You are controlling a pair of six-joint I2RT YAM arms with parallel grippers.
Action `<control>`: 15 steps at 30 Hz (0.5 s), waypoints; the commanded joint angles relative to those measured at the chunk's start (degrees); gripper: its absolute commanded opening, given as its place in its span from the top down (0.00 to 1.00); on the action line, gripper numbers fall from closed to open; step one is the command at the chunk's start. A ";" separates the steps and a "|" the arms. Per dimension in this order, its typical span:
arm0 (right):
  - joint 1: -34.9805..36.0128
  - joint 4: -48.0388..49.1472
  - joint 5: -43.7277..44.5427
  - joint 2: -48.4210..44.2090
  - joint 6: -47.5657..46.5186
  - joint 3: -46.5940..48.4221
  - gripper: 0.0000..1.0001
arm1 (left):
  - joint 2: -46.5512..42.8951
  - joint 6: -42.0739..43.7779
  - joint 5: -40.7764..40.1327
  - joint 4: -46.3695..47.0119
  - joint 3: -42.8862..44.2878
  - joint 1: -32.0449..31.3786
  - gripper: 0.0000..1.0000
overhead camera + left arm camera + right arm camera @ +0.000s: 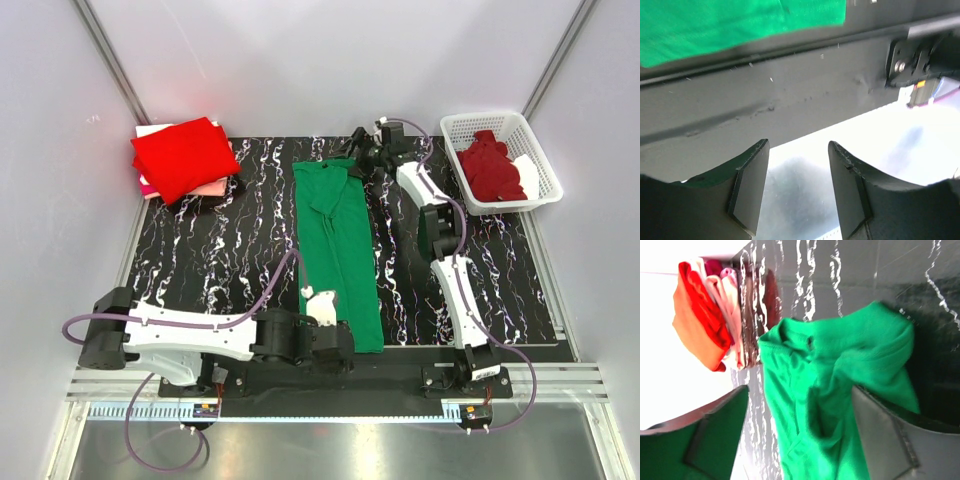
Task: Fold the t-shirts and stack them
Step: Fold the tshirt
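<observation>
On the table [200, 260] we've got the green t-shirt [340, 250], a long strip down the middle. Red-topped stack [185, 157] far left, basket [545, 190] far right holding a maroon shirt [492, 168] (something white under it, mostly hidden). Right gripper [797, 405] spread loose over the collar end; left gripper [797, 185] parted, empty, at the near edge.

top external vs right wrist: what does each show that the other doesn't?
Top external only: white basket holding a maroon t-shirt, plus the full length of the green t-shirt, a long strip. Right wrist only: that shirt's bunched far end up close, between the open fingers of the right gripper. Both: green t-shirt, red t-shirt, marbled table.
</observation>
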 commanded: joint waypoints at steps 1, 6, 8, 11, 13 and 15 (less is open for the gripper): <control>-0.60 -0.95 -3.24 -13.25 -4.05 -0.82 0.06 | -0.97 -3.10 -9.60 -7.99 2.59 -0.19 0.45; -1.21 -7.45 5.45 -29.07 -12.22 -11.18 0.00 | -2.90 -1.16 -19.00 -16.68 7.15 -0.19 0.44; -1.39 -11.83 8.27 -33.66 -14.07 -15.05 0.00 | -4.21 -1.68 -23.56 -20.80 7.78 -0.02 0.42; -1.47 -13.96 13.20 -45.61 -14.78 -29.00 0.02 | -8.87 -1.52 -28.67 -21.45 6.20 0.86 0.33; -1.47 -14.84 16.01 -55.98 -14.34 -42.54 0.02 | -13.96 1.19 -29.13 -18.47 1.91 3.30 0.31; -1.39 -16.77 17.07 -65.44 -14.16 -55.29 0.03 | -19.67 6.99 -24.84 -10.92 -4.94 10.47 0.33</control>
